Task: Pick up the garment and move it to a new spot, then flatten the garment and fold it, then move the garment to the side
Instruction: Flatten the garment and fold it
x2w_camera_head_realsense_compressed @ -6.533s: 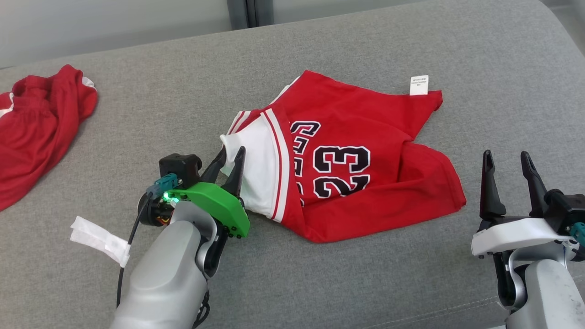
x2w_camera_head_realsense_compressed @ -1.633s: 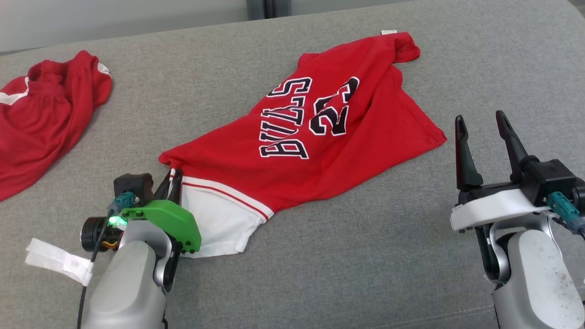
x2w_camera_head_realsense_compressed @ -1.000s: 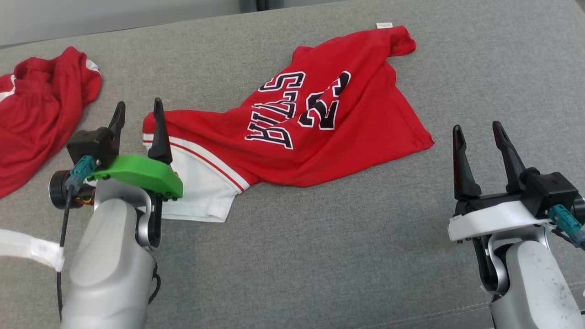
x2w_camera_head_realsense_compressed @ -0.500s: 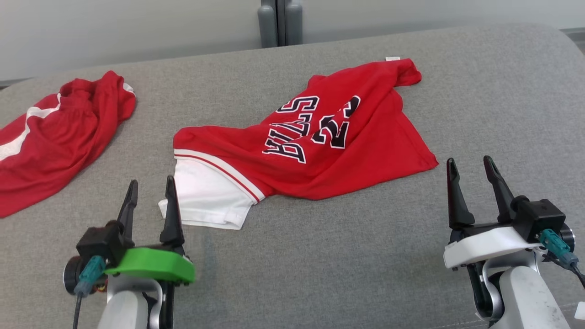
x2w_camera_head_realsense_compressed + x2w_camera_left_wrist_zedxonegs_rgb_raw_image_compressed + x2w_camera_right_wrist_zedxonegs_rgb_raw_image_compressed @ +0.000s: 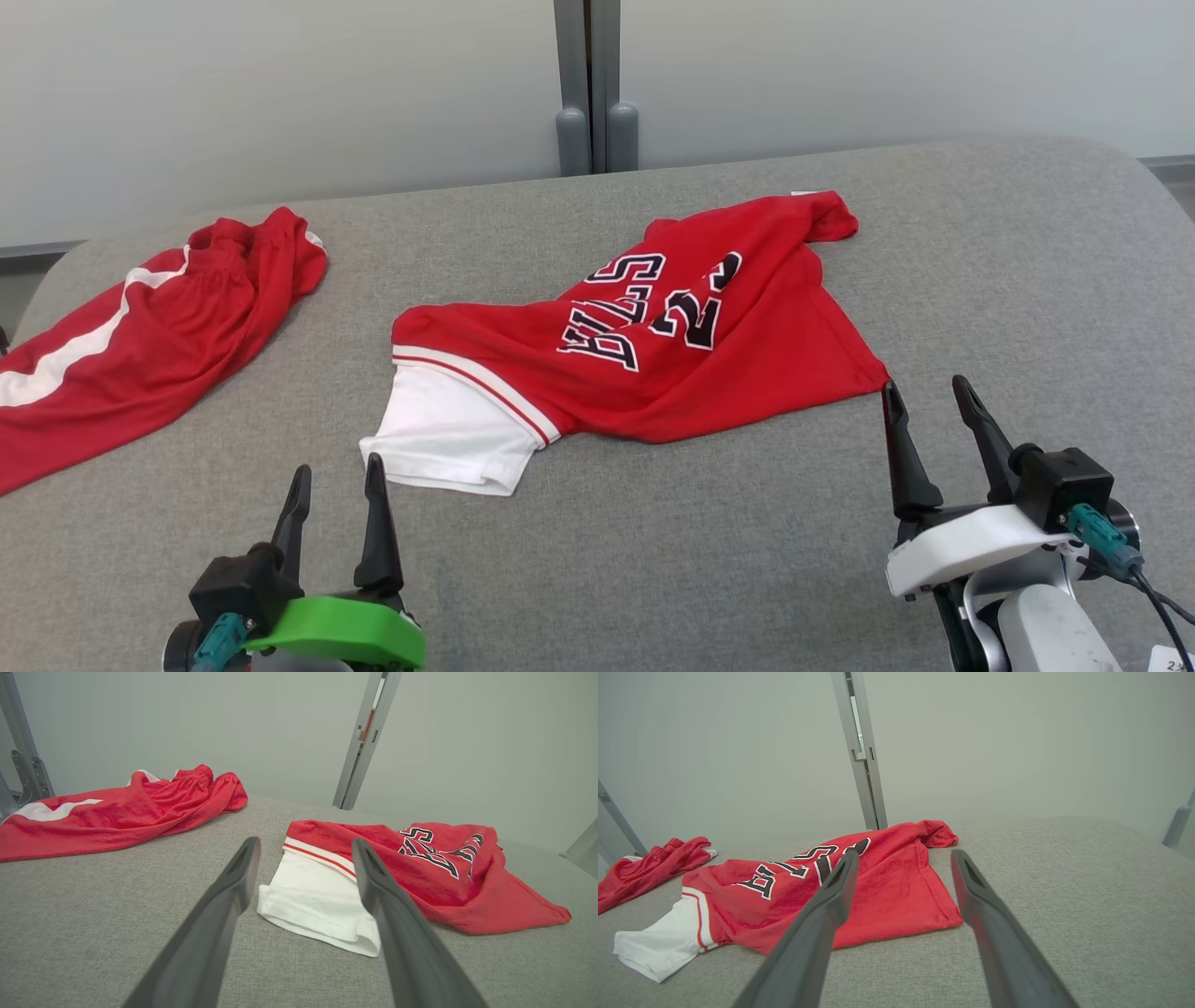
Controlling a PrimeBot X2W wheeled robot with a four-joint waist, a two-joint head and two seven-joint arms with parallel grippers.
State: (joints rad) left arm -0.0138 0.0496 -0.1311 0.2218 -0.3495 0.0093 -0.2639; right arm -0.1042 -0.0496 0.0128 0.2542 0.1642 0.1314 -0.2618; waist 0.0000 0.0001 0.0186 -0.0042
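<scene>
From the head, both claws show low down. The left claw (image 5: 337,467) is spread wide and holds nothing, and the red jersey (image 5: 747,364) lies flat-ish on the grey couch (image 5: 653,560) ahead of it and off to its right, with the white panel (image 5: 448,439) the nearest part, just beyond its right finger. The right claw (image 5: 924,385) is also spread and empty. Its left fingertip sits right by the jersey's near red corner, though whether it touches cannot be told from here. The right wrist view settles what the head view leaves flat: the corner lies on the couch between and beyond that claw's two fingers, with the lettering farther off to its left. The left wrist view gives the folded thickness of the white panel's edge, straight ahead between its fingers, and a metal bracket (image 5: 28,772) at its far left that the others miss. A pair of red shorts (image 5: 140,355) lies crumpled well off to the left claw's left. A little while ago the left claw was pinched on the jersey beside the white panel. It has since let go and drawn back clear of the cloth. The head camera has tilted up since then, bringing more of the pale wall (image 5: 280,93) and a grey post (image 5: 586,84) into sight behind the couch, while the jersey keeps the same lie.
</scene>
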